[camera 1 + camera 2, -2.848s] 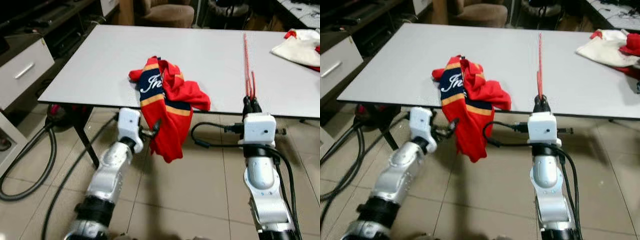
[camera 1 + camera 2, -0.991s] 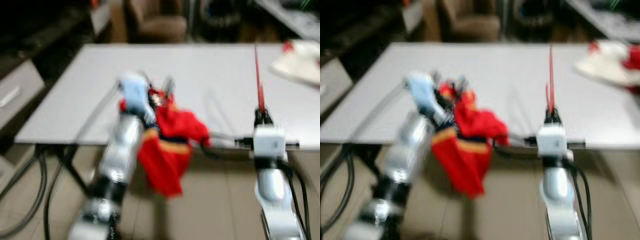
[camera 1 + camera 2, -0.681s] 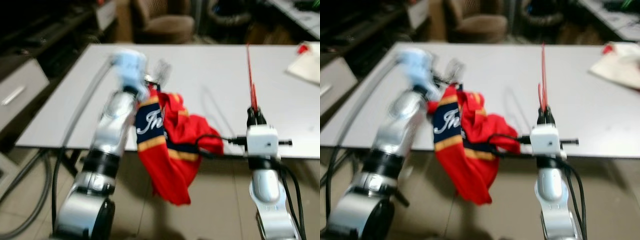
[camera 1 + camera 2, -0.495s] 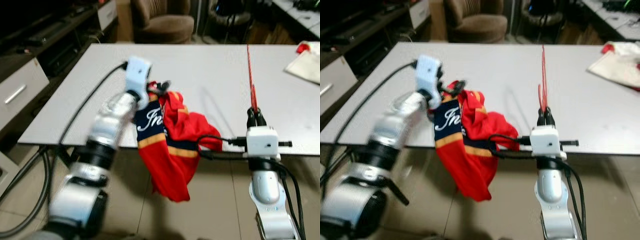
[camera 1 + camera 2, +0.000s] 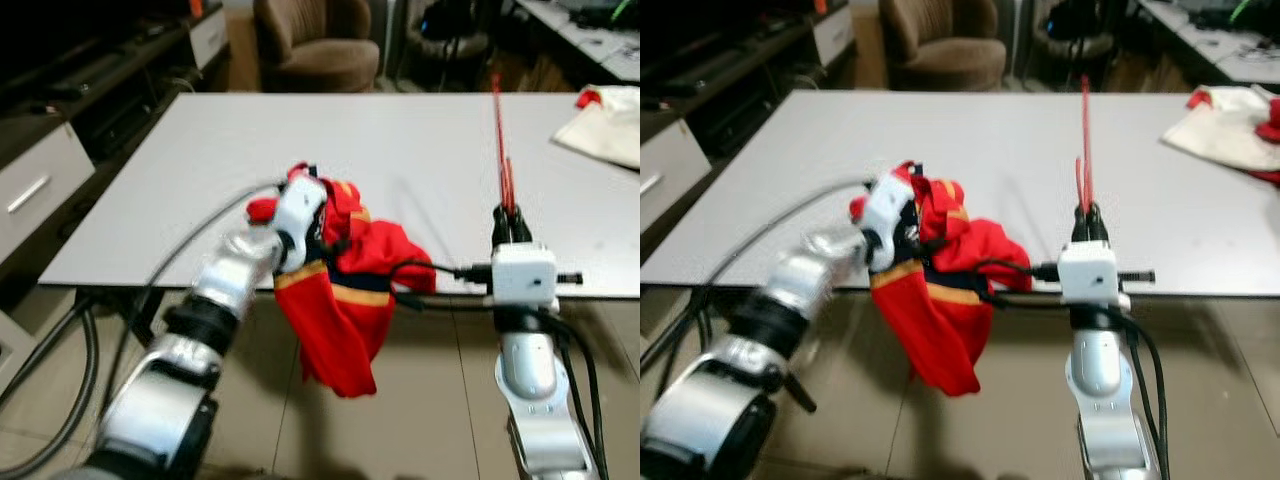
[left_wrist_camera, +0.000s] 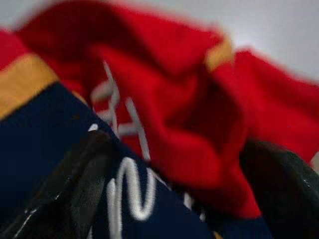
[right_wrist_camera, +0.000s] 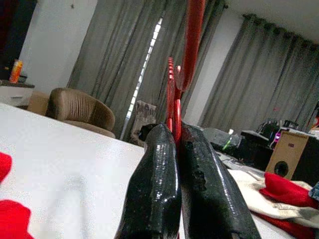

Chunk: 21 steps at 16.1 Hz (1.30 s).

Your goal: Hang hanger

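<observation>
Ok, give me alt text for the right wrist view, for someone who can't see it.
Two glossy black fingers of the right gripper are pressed together on a thin red hanger that rises upright between them. Behind lie a white table, a brown armchair, grey curtains and a heap of white and red cloth.

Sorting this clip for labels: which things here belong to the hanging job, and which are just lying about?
Job:
red hanger, pinched upright in the right gripper
red jersey, draped over the table edge, left gripper in its folds

Lying about:
white and red clothes
armchair
drawer
floor cables
</observation>
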{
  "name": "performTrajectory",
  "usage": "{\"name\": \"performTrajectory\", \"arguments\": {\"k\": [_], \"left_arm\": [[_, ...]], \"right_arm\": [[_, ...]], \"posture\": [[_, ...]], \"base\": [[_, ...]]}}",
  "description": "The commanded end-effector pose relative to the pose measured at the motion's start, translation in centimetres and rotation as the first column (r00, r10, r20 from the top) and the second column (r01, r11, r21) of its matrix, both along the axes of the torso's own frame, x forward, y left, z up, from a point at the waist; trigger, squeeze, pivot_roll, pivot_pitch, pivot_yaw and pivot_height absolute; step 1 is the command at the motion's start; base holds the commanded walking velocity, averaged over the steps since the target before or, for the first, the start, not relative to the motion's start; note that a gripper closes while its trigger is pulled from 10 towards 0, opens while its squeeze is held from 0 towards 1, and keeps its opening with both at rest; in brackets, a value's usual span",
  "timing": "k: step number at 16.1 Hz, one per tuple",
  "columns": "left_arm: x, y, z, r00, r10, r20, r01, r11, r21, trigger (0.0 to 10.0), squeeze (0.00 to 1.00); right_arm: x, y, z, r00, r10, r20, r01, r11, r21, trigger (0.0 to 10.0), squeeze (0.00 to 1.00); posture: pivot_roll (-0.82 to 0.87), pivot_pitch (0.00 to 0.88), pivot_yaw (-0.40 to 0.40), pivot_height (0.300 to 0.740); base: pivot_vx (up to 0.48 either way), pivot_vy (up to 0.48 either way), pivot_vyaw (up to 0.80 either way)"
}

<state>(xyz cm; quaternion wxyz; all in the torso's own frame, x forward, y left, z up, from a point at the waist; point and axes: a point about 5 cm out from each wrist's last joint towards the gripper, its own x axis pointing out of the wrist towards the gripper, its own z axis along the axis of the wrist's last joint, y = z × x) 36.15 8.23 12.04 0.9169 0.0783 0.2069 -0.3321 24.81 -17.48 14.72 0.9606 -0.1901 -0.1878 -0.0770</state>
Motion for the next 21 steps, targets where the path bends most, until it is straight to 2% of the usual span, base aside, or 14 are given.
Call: {"name": "performTrajectory", "arguments": {"k": [1, 5, 6, 8, 9, 11, 16, 21], "left_arm": [[0.6, -0.2, 0.7, 0.999, 0.006, 0.034, -0.007, 1.000, 0.026, 10.0, 0.00], [1.3, -2.5, 0.3, 0.997, 0.054, 0.053, -0.056, 0.997, 0.048, 10.0, 0.00], [1.5, -2.7, 0.3, 0.994, 0.073, 0.082, -0.078, 0.995, 0.062, 0.0, 0.00], [1.7, -2.9, 0.6, 0.987, 0.096, 0.128, -0.104, 0.993, 0.058, 0.0, 0.00], [1.9, -3.0, 0.7, 0.981, 0.100, 0.168, -0.115, 0.990, 0.081, 0.0, 0.00], [1.9, -3.4, 0.9, 0.973, 0.094, 0.210, -0.111, 0.992, 0.067, 0.0, 0.00], [1.6, -3.1, 0.2, 0.969, 0.120, 0.218, -0.130, 0.991, 0.030, 0.0, 0.00], [1.3, -1.8, -0.8, 0.974, 0.117, 0.193, -0.120, 0.993, 0.006, 0.0, 0.00]], "right_arm": [[-0.4, 0.3, 0.1, 1.000, 0.027, -0.012, -0.027, 0.999, 0.025, 0.0, 0.00], [-2.5, 0.3, -1.4, 0.992, 0.069, -0.104, -0.060, 0.995, 0.081, 0.0, 0.00], [-2.8, 0.0, -1.9, 0.989, 0.065, -0.132, -0.050, 0.993, 0.111, 0.0, 0.00], [-2.9, -0.2, -2.5, 0.983, 0.063, -0.172, -0.037, 0.988, 0.149, 0.0, 0.00], [-3.0, -0.4, -2.7, 0.980, 0.059, -0.188, -0.027, 0.986, 0.167, 0.0, 0.00], [-3.1, -0.4, -2.7, 0.980, 0.056, -0.192, -0.024, 0.985, 0.168, 0.0, 0.00], [-3.1, -0.2, -2.7, 0.979, 0.061, -0.195, -0.029, 0.986, 0.163, 0.0, 0.00], [-3.1, 0.0, -2.9, 0.979, 0.057, -0.195, -0.024, 0.986, 0.166, 0.0, 0.00]], "posture": [[-0.13, 0.000, 0.059, 0.740], [-0.16, 0.013, 0.070, 0.740], [-0.17, 0.014, 0.074, 0.740], [-0.17, 0.014, 0.080, 0.740], [-0.18, 0.014, 0.088, 0.740], [-0.19, 0.015, 0.091, 0.740], [-0.19, 0.005, 0.096, 0.740], [-0.19, 0.000, 0.106, 0.740]], "base": [[0.000, 0.000, 0.00], [0.000, 0.000, 0.00], [0.000, 0.000, 0.00], [0.000, 0.000, 0.00], [0.000, 0.000, 0.00], [0.000, 0.000, 0.00], [0.000, 0.000, 0.00], [0.000, 0.000, 0.00]]}}
